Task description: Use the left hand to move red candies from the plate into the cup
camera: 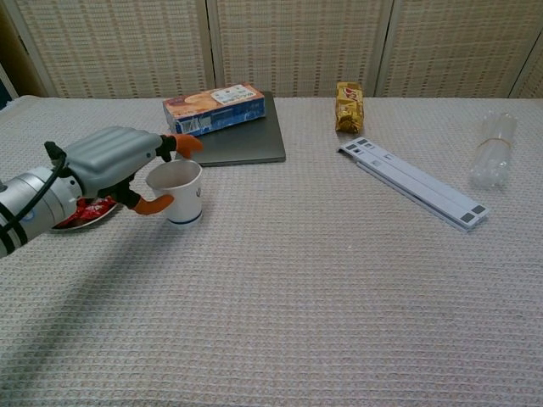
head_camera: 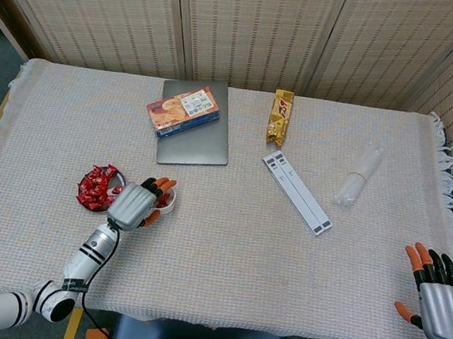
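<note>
1. Where the cloth-covered table (head_camera: 225, 245) fills the head view, the left hand (head_camera: 133, 206) is seen at the lower left, held at the side of the white paper cup (camera: 178, 192).
2. Its fingers (camera: 185, 142) are stretched out over the cup's rim, and the hand is closing around the cup itself.
3. The red candies (head_camera: 95, 185) are piled on a small plate (camera: 78, 220) just left of the cup.
4. A few red bits are seen inside the cup from above.
5. The right hand (head_camera: 439, 296) is seen at the lower right corner, with fingers spread and nothing in it.
6. A cookie box (head_camera: 183, 111) lies on a gray laptop (head_camera: 195, 139) at the upper middle.
7. A gold snack packet (head_camera: 279, 117), a white folded stand (head_camera: 296, 191) and a clear plastic roll (head_camera: 357, 177) lie to the right.
</note>
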Robot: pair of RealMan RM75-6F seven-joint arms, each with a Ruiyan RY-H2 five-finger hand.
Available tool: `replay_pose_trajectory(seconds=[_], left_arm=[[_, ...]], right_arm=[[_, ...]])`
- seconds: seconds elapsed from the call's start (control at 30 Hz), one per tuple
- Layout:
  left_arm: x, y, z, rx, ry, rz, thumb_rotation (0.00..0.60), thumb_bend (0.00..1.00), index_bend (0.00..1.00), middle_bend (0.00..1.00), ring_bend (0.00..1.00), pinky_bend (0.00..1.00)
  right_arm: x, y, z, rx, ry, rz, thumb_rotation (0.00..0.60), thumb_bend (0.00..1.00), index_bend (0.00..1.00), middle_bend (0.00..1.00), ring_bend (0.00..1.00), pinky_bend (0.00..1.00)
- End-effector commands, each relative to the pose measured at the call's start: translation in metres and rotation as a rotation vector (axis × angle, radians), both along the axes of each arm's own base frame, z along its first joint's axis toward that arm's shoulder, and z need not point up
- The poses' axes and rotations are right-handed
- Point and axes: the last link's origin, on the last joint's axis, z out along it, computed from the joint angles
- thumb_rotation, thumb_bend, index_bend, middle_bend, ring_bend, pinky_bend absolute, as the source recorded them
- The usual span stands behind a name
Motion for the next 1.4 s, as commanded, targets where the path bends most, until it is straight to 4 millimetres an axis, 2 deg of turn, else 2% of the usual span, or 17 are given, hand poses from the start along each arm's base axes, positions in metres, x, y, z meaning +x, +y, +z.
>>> replay_pose_trajectory(seconds=[0.03, 0.27, 0.43, 0.57, 0.67, 0.8, 1.03, 1.4], left_arm=[[-0.001, -0.002, 0.005, 0.01, -0.012, -0.007, 0.6, 0.4, 0.15, 0.19, 0.33, 1.0], [-0.006, -0.012, 0.015, 0.014, -0.018, -0.014, 0.6, 0.4, 0.17, 0.22, 0.33, 1.0], [-0.018, -0.028, 0.034, 0.045, -0.015, -0.031, 0.6, 0.4, 0.19, 0.24, 0.34, 1.0], [-0.039, -0.046, 0.051, 0.07, -0.035, -0.004, 0.6, 0.4, 0.19, 0.24, 0.34, 1.0], [-0.063, -0.06, 0.062, 0.092, -0.049, 0.045, 0.6, 0.4, 0.19, 0.24, 0.34, 1.0], [-0.088, -0.071, 0.072, 0.141, -0.035, 0.084, 0.6, 0.4, 0.19, 0.25, 0.34, 1.0], [-0.112, -0.083, 0.074, 0.16, -0.039, 0.13, 0.6, 0.4, 0.2, 0.25, 0.33, 1.0], [-0.12, -0.1, 0.074, 0.158, -0.057, 0.119, 0.6, 0.4, 0.2, 0.25, 0.33, 1.0]], right_arm=[[0.0, 0.0, 0.0, -0.001, 0.0, 0.001, 0.6, 0.06, 0.0, 0.0, 0.0, 0.0], [0.002, 0.001, -0.001, 0.004, -0.001, 0.008, 0.6, 0.06, 0.0, 0.0, 0.0, 0.0], [0.001, 0.002, -0.001, 0.003, 0.001, 0.009, 0.6, 0.06, 0.0, 0.0, 0.0, 0.0], [0.002, 0.002, -0.002, 0.009, 0.002, 0.011, 0.6, 0.06, 0.0, 0.0, 0.0, 0.0], [0.003, 0.003, -0.003, 0.01, 0.002, 0.017, 0.6, 0.06, 0.0, 0.0, 0.0, 0.0], [0.003, 0.003, -0.004, 0.013, 0.004, 0.022, 0.6, 0.06, 0.0, 0.0, 0.0, 0.0], [0.004, 0.003, -0.007, 0.027, 0.008, 0.026, 0.6, 0.06, 0.0, 0.0, 0.0, 0.0], [0.005, 0.003, -0.009, 0.031, 0.013, 0.026, 0.6, 0.06, 0.0, 0.0, 0.0, 0.0]])
